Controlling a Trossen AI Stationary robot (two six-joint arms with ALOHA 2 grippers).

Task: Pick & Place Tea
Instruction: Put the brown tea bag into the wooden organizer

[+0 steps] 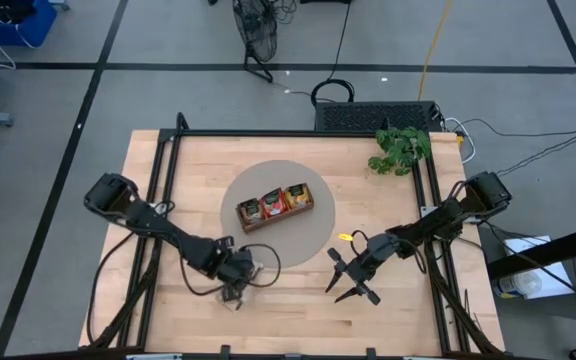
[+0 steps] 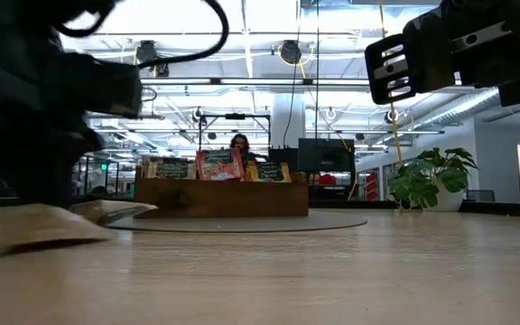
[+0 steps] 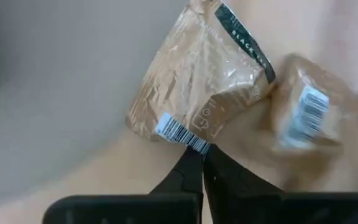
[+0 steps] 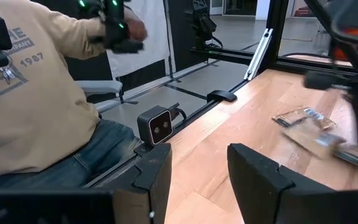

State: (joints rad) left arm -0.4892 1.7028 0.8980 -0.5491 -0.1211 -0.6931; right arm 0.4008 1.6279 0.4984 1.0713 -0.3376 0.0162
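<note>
Two pale beige tea sachets lie flat on the wooden table at its near left. One is crumpled and has a barcode (image 3: 197,93); the other (image 3: 306,112) lies beside it. Both also show in the low view (image 2: 25,226) and the right wrist view (image 4: 306,121). My left gripper (image 1: 235,287) points down at them and is shut on the barcode sachet. The wooden tray (image 1: 275,222) stands on a round grey mat (image 1: 313,235) and holds upright red, yellow and dark sachets (image 2: 219,165). My right gripper (image 1: 349,282) hovers open and level at the near right, with nothing between its fingers. My left gripper pinches the crumpled sachet between its two fingertips (image 3: 191,165), at the edge by the barcode (image 3: 179,132). The fingers come from above, pointing steeply down. Only the tips reach the sachet. The rest of the sachet lies on the table beyond the fingers.
A potted plant (image 1: 400,148) stands at the far right corner. A black frame (image 1: 428,190) runs along the table's sides. A person in a beige sweatshirt (image 4: 30,106) sits beyond the table's edge. Bare wood lies between the two grippers.
</note>
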